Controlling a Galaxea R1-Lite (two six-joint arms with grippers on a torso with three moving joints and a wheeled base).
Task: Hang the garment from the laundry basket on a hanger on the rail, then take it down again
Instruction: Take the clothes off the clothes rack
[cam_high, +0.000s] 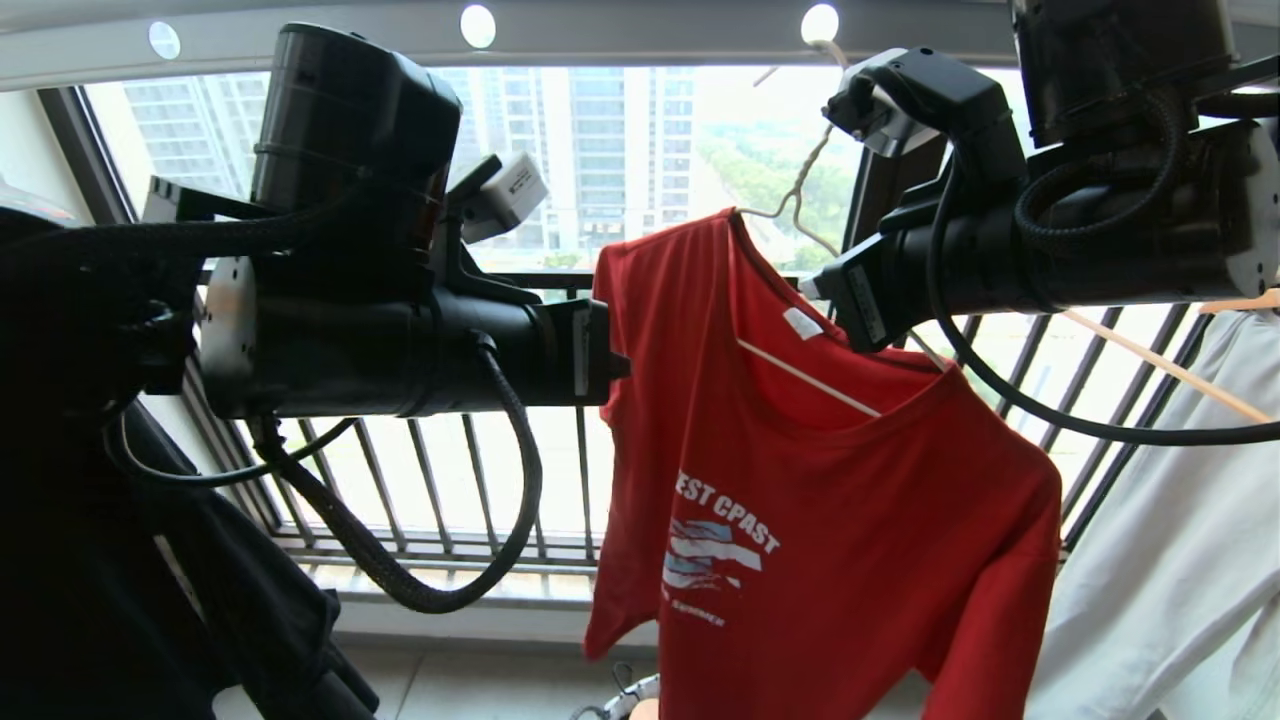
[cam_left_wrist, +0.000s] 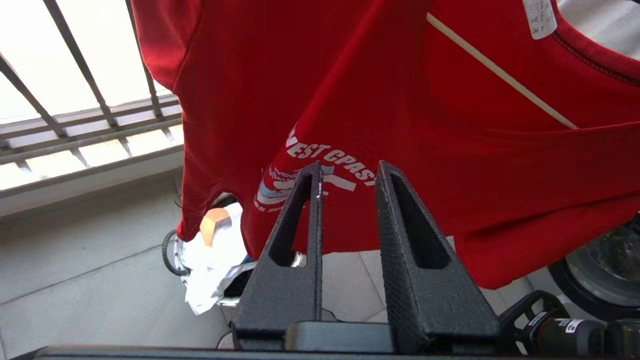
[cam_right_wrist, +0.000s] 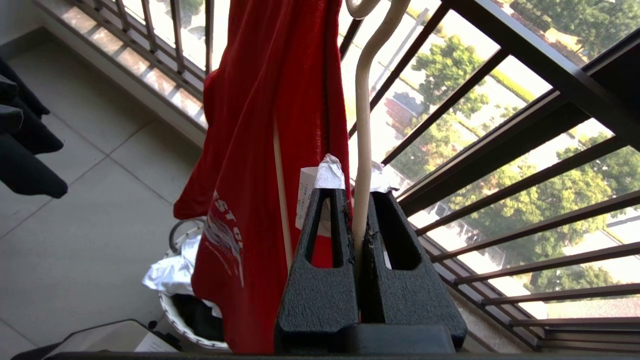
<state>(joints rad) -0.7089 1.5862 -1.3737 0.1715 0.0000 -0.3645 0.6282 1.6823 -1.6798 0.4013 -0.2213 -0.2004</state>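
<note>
The right claw (cam_right_wrist: 357, 220) was clamped on the hanger (cam_right_wrist: 362, 150) neck to keep the shirt (cam_high: 820, 480) steady under the rail (cam_high: 640, 40). The left claw (cam_left_wrist: 347, 175) stood slightly apart, holding nothing.

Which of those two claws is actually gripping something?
The right gripper, pinching the white hanger of the red T-shirt. The left gripper holds nothing.
</note>
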